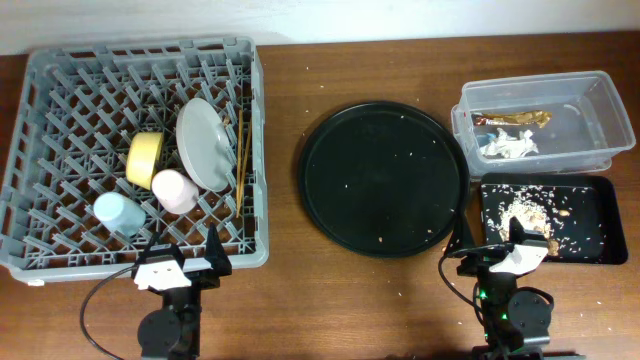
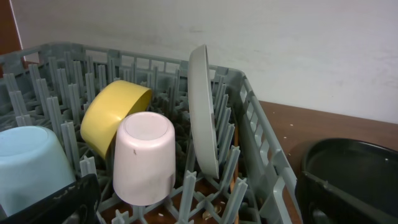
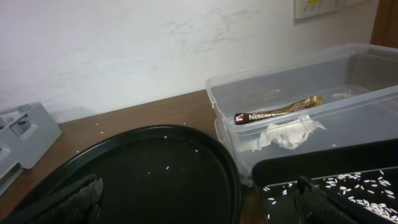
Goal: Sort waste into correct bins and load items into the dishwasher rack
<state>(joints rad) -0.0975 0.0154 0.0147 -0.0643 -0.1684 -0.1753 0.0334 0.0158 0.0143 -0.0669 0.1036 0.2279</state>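
Note:
The grey dishwasher rack [image 1: 140, 48] at the left holds the yellow bowl [image 1: 146, 158], pink cup [image 1: 174, 190], blue cup [image 1: 118, 211], grey-white plate [image 1: 205, 145] standing on edge, and chopsticks [image 1: 242, 150]. The clear tub [image 1: 603, 86] at the right holds the brown wrapper [image 1: 512, 119] and white napkin [image 1: 506, 143]. The flat black tray [image 1: 590, 215] holds beige crumbs [image 1: 525, 212]. My left gripper [image 1: 187, 258] is open and empty at the rack's front edge. My right gripper [image 1: 492, 240] is open and empty between the round tray and the flat tray.
The large round black tray [image 1: 385, 180] lies mid-table with a few crumbs on it. Loose grains are scattered on the brown table. In the left wrist view the pink cup [image 2: 144, 155] sits upside down beside the bowl [image 2: 109, 115] and plate [image 2: 202, 112].

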